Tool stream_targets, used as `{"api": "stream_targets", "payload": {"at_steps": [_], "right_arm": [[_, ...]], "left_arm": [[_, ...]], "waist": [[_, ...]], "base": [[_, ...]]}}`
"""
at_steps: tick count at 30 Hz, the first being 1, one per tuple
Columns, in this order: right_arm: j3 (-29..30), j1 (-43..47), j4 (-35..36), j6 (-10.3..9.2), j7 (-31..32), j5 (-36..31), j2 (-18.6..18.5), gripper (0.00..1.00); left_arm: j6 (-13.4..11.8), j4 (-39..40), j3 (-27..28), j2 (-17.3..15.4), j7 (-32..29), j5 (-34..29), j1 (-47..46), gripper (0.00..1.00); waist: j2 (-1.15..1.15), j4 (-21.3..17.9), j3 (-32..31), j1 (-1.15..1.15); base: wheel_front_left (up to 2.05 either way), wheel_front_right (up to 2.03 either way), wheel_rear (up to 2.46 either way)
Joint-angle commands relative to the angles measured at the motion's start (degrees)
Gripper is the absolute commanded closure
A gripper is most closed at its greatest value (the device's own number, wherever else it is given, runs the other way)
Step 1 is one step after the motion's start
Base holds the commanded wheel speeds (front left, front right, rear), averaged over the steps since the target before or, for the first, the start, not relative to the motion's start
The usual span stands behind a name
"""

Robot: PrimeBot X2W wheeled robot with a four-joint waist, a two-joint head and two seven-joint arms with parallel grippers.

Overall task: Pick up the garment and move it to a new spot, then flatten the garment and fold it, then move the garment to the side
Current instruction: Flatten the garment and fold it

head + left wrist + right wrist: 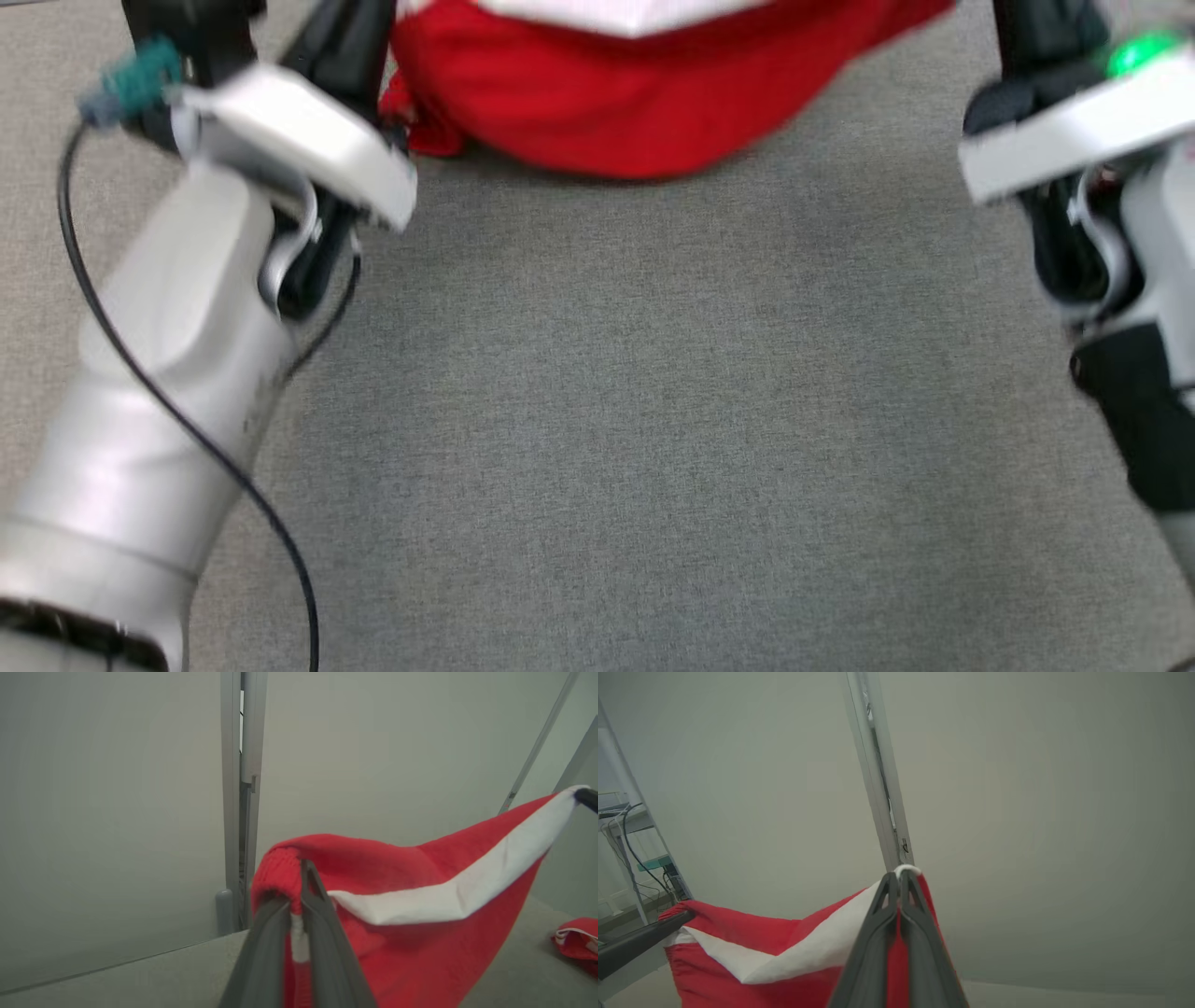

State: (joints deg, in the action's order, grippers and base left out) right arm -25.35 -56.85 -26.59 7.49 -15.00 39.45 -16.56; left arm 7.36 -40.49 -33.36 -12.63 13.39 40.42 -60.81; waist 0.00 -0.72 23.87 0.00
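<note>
left pincer [296, 889]: clamped tight on the garment [635, 103], gripping a red ribbed edge with a white strip pinched between the fingers.
right pincer [899, 877]: clamped tight on the opposite end, with a loop of white cloth peeping over its tips.
garment: red with a broad white band, strung between the two pincers and sagging below them in the middle. The band runs from one pincer to the other.
contact: the low fold hangs close over the grey surface [653, 420] beneath both pincers. The head view is blurred, so I cannot tell whether it touches.
second piece [577, 945]: red with white trim, lying on the surface to the right of the left pincer, apart from the hanging cloth.
post [231, 812]: pale and upright, on the wall ahead of the left pincer.
cable [301, 569]: black, looping along the left forearm behind its pincer.
light [1139, 51]: green, on the right wrist behind its pincer.
</note>
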Motion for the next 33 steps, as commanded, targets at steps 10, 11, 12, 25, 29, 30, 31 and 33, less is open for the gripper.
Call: {"api": "stream_targets", "payload": {"at_steps": [10, 11, 12, 25, 29, 30, 31, 33], "right_arm": [[0.47, 26.89, 6.03, 0.02, -0.36, 5.72, -0.43, 1.0], [0.76, 29.06, 6.91, 0.02, -0.37, 6.13, -0.39, 1.0], [1.11, 31.29, 7.47, 0.02, -0.36, 6.28, -0.39, 1.0], [4.65, 54.45, 16.58, 0.02, 1.02, 6.53, -2.37, 1.0], [6.15, 60.68, 20.49, 0.02, 4.79, 6.44, -2.95, 1.0], [6.57, 62.19, 21.75, 0.02, 6.0, 6.46, -2.97, 1.0], [7.07, 63.76, 22.74, 0.02, 7.26, 6.57, -2.85, 1.0], [8.3, 66.77, 24.93, 0.02, 9.84, 6.29, -2.79, 1.0]], "left_arm": [[-0.93, 12.39, -2.85, -2.68, 0.82, 2.12, 25.82, 1.0], [-1.5, 13.94, -3.26, -3.23, 0.35, 2.28, 28.1, 1.0], [-2.22, 15.6, -3.56, -3.67, 0.04, 2.37, 30.27, 1.0], [-12.42, 38.25, -6.44, -15.24, -10.58, 3.59, 51.97, 1.0], [-15.28, 44.97, -6.87, -18.9, -14.73, 4.55, 56.62, 1.0], [-15.91, 46.51, -6.95, -19.92, -15.65, 4.77, 57.75, 1.0], [-16.42, 48.05, -6.85, -20.7, -16.4, 5.28, 58.8, 1.0], [-17.49, 50.52, -6.79, -22.54, -18.09, 6.37, 61.14, 1.0]], "waist": [[0.0, -0.02, -2.28, 0.0], [0.0, -0.04, -2.52, 0.0], [0.0, 0.02, -2.87, 0.0], [0.0, 0.55, -10.06, 0.0], [0.0, 0.66, -11.68, 0.0], [0.0, 0.63, -12.04, 0.0], [0.0, 0.61, -12.41, 0.0], [0.0, 0.46, -13.27, 0.0]], "base": [[0.0, 0.0, 0.0], [0.0, 0.0, 0.0], [0.0, 0.0, 0.0], [0.0, 0.0, 0.0], [0.0, 0.0, 0.0], [0.0, 0.0, 0.0], [0.0, 0.0, 0.0], [0.0, 0.0, 0.0]]}}
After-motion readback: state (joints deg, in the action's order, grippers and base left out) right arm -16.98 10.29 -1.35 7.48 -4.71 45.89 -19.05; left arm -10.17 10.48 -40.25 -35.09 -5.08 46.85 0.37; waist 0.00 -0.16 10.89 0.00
